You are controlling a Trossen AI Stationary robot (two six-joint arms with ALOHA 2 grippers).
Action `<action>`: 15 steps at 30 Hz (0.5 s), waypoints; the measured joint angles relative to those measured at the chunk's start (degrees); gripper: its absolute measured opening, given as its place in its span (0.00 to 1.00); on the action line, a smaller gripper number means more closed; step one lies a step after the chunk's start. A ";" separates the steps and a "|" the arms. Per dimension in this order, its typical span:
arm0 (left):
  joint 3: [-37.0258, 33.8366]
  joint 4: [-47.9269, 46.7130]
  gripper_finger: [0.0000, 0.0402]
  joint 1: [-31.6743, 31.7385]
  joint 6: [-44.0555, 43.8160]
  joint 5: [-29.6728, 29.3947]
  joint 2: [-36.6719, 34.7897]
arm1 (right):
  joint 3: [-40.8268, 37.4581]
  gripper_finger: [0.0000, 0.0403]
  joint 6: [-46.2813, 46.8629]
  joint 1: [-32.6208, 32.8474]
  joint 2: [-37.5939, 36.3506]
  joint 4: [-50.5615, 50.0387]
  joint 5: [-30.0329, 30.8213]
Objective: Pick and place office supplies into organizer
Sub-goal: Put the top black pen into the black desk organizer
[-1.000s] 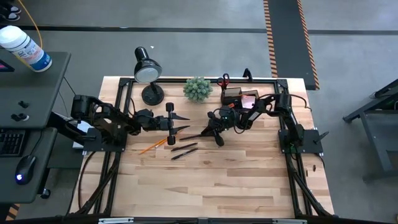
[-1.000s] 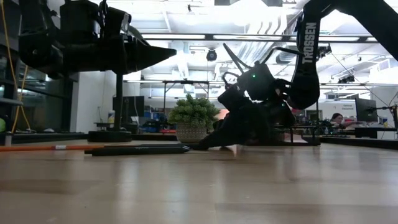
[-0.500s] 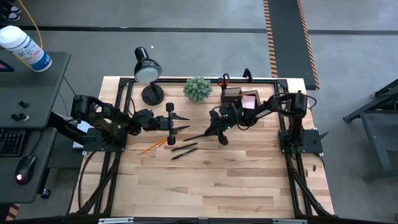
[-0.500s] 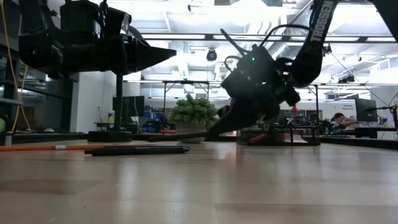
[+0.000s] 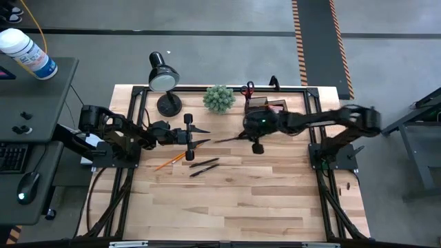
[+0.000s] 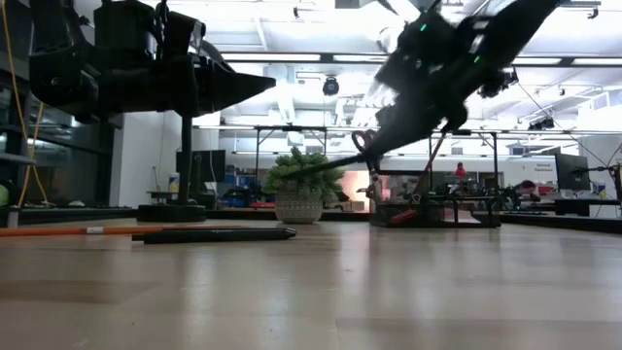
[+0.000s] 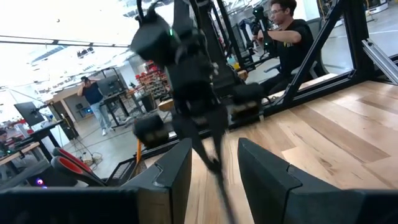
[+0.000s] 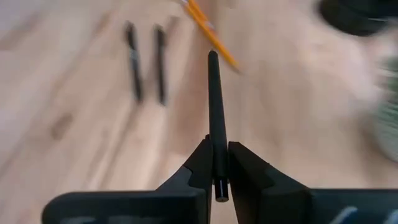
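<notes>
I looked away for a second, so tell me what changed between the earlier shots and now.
The right tool, shut on a black pen, lifted it off the table and swung it toward the organizer. The left tool stayed hovering, open; the two pens and the two pencils on the table didn't move.

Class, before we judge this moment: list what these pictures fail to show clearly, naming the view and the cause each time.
- Organizer compartments, high view: too small, partly covered by the right arm.
- Right gripper, low view: motion-blurred.
- Orange pencils, right wrist view: blurred, cut off by the edge.
- Left gripper finger bases, left wrist view: cut off by the frame edge.
</notes>
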 joint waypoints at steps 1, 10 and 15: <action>0.00 -0.02 0.29 0.00 0.02 0.00 0.00 | 0.00 0.06 -0.33 0.00 -2.45 -2.84 2.49; 0.00 0.00 0.29 0.00 0.02 -0.04 0.00 | 0.04 0.07 -1.67 2.85 -22.05 -21.89 24.54; 0.00 0.00 0.29 0.00 0.00 -0.20 0.00 | 0.04 0.07 -0.58 5.02 -26.63 -28.60 34.87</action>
